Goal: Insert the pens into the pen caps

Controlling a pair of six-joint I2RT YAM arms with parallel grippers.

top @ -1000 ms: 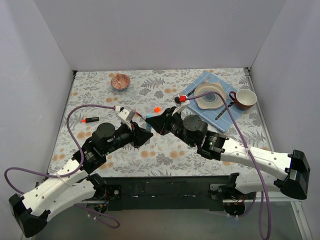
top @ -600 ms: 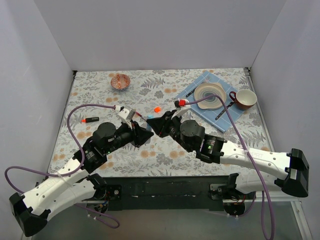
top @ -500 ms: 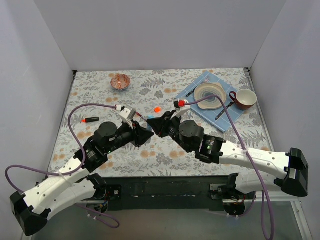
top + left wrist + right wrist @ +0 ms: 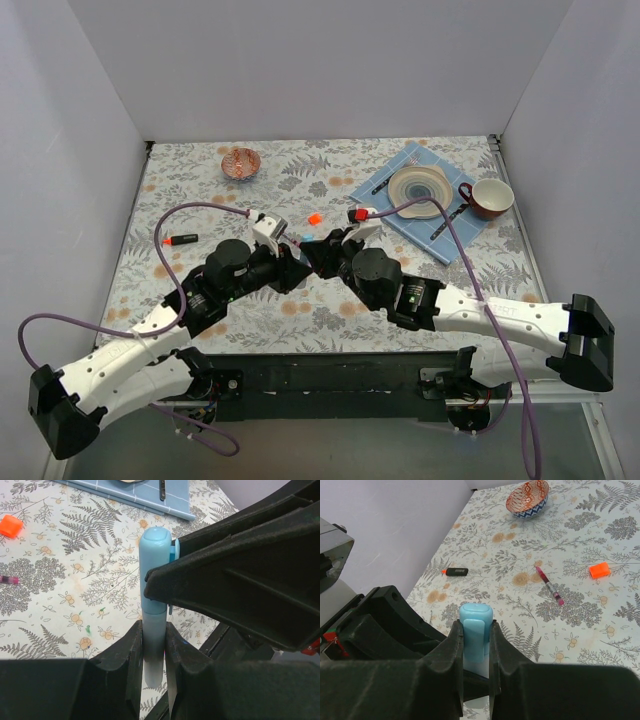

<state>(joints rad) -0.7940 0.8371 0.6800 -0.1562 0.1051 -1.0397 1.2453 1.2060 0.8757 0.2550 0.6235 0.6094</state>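
My left gripper (image 4: 154, 636) is shut on the lower body of the chunky light-blue marker (image 4: 153, 655), which stands upright in it. My right gripper (image 4: 476, 632) is shut on the light-blue cap (image 4: 476, 614), which sits over the marker's upper end (image 4: 155, 565). The two grippers meet tip to tip at mid table (image 4: 305, 255). An orange cap (image 4: 314, 218) lies just beyond them. A thin dark-red pen (image 4: 549, 585) lies near it. A black marker with an orange end (image 4: 180, 240) lies at the left. The white pen and the dark-blue cap are out of view.
A patterned bowl (image 4: 240, 162) stands at the back left. A blue mat (image 4: 408, 156) at the back right carries a plate (image 4: 420, 190), dark cutlery and a red mug (image 4: 490, 198). White walls close in the table on three sides.
Both arms have moved down a little. The gripper tips still touch around the marker and cap.
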